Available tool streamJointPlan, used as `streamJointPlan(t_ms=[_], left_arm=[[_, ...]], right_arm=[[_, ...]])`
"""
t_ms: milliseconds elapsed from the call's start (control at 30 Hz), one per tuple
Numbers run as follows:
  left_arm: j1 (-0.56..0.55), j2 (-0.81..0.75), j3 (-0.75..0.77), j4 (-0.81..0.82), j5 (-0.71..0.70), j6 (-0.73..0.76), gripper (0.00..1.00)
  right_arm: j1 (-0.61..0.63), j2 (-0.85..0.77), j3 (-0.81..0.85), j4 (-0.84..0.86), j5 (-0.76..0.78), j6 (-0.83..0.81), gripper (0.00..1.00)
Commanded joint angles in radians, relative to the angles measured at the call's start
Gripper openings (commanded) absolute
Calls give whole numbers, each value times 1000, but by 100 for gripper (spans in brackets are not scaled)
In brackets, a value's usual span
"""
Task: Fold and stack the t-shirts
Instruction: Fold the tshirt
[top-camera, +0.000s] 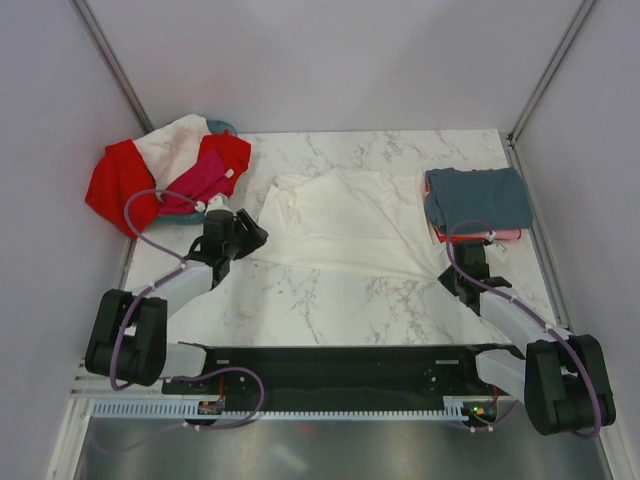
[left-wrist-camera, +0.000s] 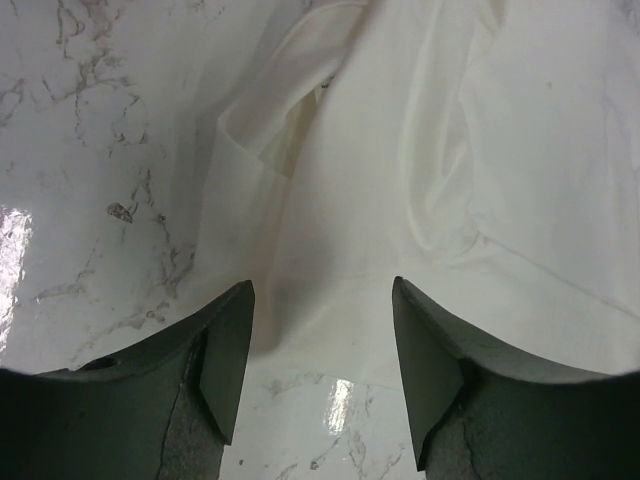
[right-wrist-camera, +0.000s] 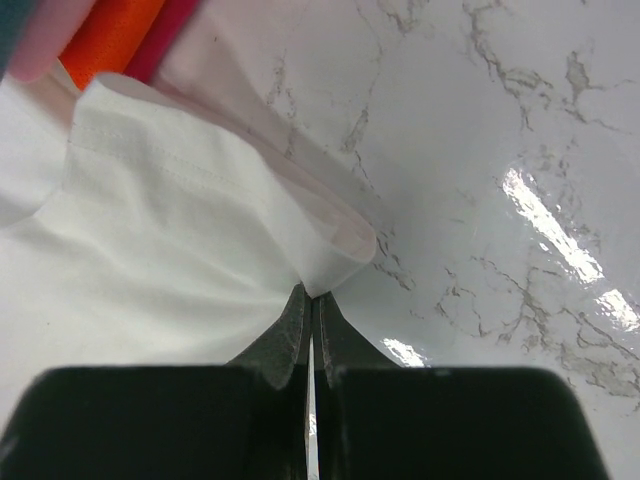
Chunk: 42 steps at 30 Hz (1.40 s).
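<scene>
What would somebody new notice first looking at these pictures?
The white shirt lies spread across the middle of the table, with the right hand shut on its edge and the left hand open over its other side. A red, white and magenta heap sits far left, and a folded stack with a grey-blue top sits far right.

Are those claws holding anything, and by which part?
The right gripper pinches the white t-shirt at a folded corner of its edge. The left gripper is open over it, holding nothing.
</scene>
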Motion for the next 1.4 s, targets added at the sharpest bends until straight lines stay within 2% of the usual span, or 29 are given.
streamJointPlan(t_ms=[0,100,167,200,267,300,400,533,600,667,700,767,800,833,900,967,1033,1133,1267,1367], left_arm=[[3,76,55,2,25,77,64],[2,110,61,-1,-30,80,61],[3,120,60,2,-41,86,52],[2,123,61,-3,-41,88,35],[3,115,66,-30,-64,83,16],[3,95,69,-49,-90,74,2],[3,31,66,-134,-223,24,2],[3,-55,84,-329,-407,-71,2],[2,-83,81,-365,-424,-96,2],[2,-104,75,-406,-421,-119,9],[2,-107,69,-423,-421,-124,23],[2,-114,66,-498,-444,-153,42],[2,-120,66,-527,-463,-173,59],[3,-126,65,-547,-487,-196,65],[2,-170,51,-560,-495,-194,69],[2,-207,42,-535,-443,-170,69],[3,-252,5,-428,-310,-110,69],[3,-284,-52,-291,-209,-64,68],[14,-246,-52,-267,-234,-79,68],[63,-177,-38,-274,-213,-130,68]], right_arm=[[-7,22,30,-20,-4,-20,0],[-7,23,31,-20,-11,-20,0],[-9,19,30,-19,-12,-21,0],[-9,16,30,-19,-12,-20,0],[-7,15,31,-20,-15,-19,0],[-7,15,33,-20,-17,-14,0],[-9,26,45,-8,-35,-1,0],[-9,49,77,-10,-32,15,0],[-10,44,73,-13,-18,25,0],[-10,35,67,-17,-8,35,0],[-10,24,56,-20,-6,38,0],[-12,13,44,-19,-9,42,0],[-10,10,33,-20,-14,44,0],[-12,9,28,-20,-23,45,0],[-12,3,16,-19,-23,52,0],[-12,-1,2,-13,-24,52,0],[-10,-1,1,-10,-29,50,0],[-10,3,7,-10,-34,47,0],[-12,-2,11,-8,-43,47,0],[-12,-5,14,-8,-43,45,0]])
